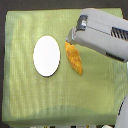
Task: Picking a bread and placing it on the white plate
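Nearby, bread beside white plate.

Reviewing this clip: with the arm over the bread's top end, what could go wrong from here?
1. The tool sits at the upper tip of the bread, not its middle; an end grasp might let the loaf tilt or slip.
2. The bread lies close beside the white plate; a nudge could push it against the rim.
3. The arm hides the tool's fingers, so alignment can't be confirmed.
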You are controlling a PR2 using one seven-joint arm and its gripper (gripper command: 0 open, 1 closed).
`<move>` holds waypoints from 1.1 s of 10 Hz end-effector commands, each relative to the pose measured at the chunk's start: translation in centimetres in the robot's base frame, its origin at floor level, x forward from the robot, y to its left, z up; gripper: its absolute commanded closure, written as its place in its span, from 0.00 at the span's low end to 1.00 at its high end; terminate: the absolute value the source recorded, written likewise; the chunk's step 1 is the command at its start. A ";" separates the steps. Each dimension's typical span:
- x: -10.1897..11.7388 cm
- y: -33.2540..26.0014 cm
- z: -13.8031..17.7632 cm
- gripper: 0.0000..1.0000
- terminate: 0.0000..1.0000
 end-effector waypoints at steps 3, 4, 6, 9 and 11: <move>2.1 3.8 -7.0 0.00 0.00; 2.6 3.9 -7.6 0.00 0.00; 2.2 3.7 -8.6 0.00 0.00; 1.5 3.8 -10.6 0.00 0.00; 1.6 4.7 -11.3 0.00 0.00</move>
